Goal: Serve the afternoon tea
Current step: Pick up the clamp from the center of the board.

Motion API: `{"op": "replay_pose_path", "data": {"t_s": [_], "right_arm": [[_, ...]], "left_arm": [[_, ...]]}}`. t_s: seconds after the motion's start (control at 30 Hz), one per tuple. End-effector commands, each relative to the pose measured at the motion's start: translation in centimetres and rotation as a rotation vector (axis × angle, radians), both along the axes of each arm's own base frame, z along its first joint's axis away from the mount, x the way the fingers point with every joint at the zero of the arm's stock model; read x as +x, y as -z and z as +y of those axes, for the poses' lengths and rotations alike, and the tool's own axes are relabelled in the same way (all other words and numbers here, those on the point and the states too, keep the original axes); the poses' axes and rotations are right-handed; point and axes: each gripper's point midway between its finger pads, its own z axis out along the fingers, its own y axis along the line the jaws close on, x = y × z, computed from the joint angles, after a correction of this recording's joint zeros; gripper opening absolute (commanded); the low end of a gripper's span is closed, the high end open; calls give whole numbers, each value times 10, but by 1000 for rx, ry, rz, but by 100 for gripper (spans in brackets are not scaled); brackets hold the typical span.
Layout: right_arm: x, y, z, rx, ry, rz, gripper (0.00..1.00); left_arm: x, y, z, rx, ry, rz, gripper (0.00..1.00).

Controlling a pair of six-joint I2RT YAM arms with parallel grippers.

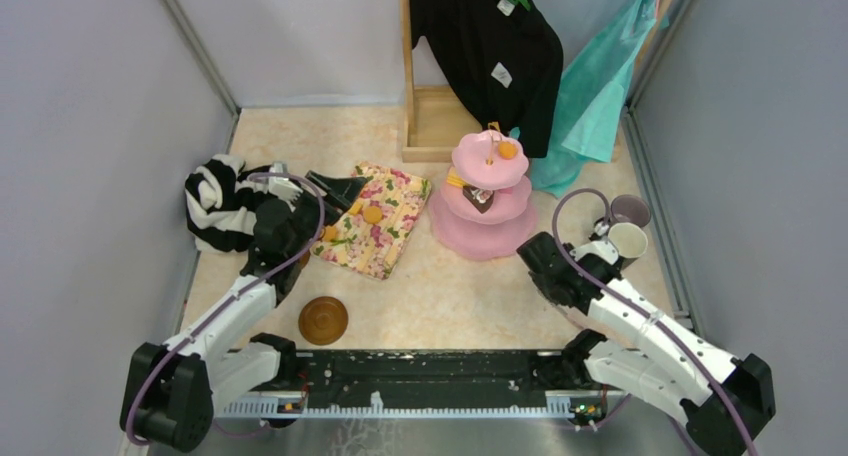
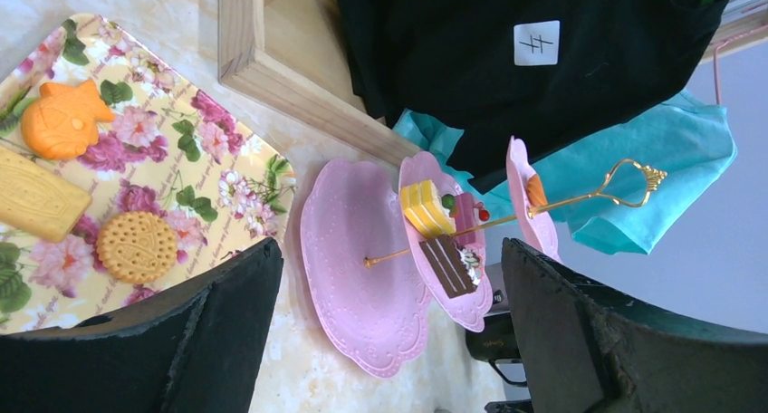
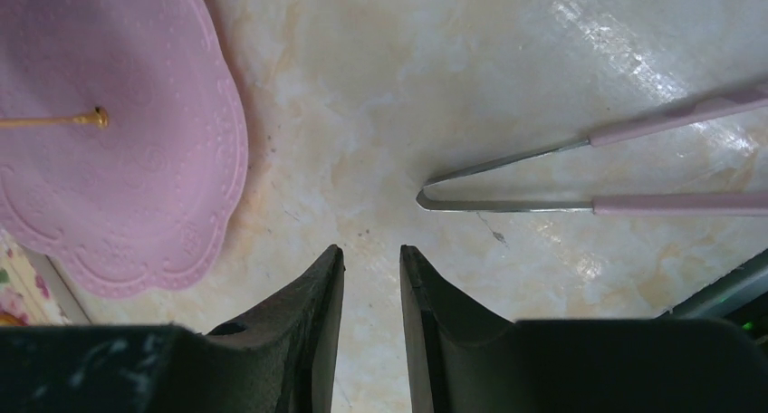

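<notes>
Left gripper (image 2: 391,250) is spread wide with nothing in it, hanging over the far-left edge of the floral cloth (image 2: 226,150). On my top cam it hides part of that edge. Right gripper (image 3: 369,250) has its fingers almost together, with just a thin strip of table (image 3: 507,87) showing between them and nothing held.

Biggest stuff first: black garment (image 1: 490,46) and teal cloth (image 1: 600,86) hang at the back, both cut off by the top of the overhead view. Striped garment (image 1: 215,201) is bunched at the left wall, partly behind my left wrist. Pink cake stand (image 1: 480,238) sits mid-table, just right of the floral cloth. The right wrist cam only catches part of its bottom tier. Lilac mug (image 1: 631,210) and cream mug (image 1: 628,240) are side by side at the right edge, the cream one partly covered by the right arm. One brown saucer (image 1: 323,319) lies near the front beside the left arm. Pink-handled tongs (image 3: 679,202) lie right of the right gripper, handles cut off by the frame.

Pastries: orange one (image 2: 63,119), yellow biscuit (image 2: 36,196) (cropped) and round brown biscuit (image 2: 136,245) are on the cloth. Yellow cake (image 2: 427,209) and brown slice (image 2: 450,264) are on the stand's middle tier. Something orange (image 2: 536,189) is on top, too edge-on to identify.
</notes>
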Motion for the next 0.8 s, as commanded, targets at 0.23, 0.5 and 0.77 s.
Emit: {"op": "replay_pose_path", "data": {"t_s": [0.23, 0.5, 0.77], "right_arm": [[5, -19, -24, -15, 279, -54, 31], [0, 8, -26, 17, 325, 7, 35], [-1, 36, -24, 62, 327, 54, 35]], "left_arm": [[0, -4, -6, -22, 25, -30, 95], [-1, -3, -8, -29, 36, -29, 95], [-3, -6, -7, -28, 35, -38, 95]]}}
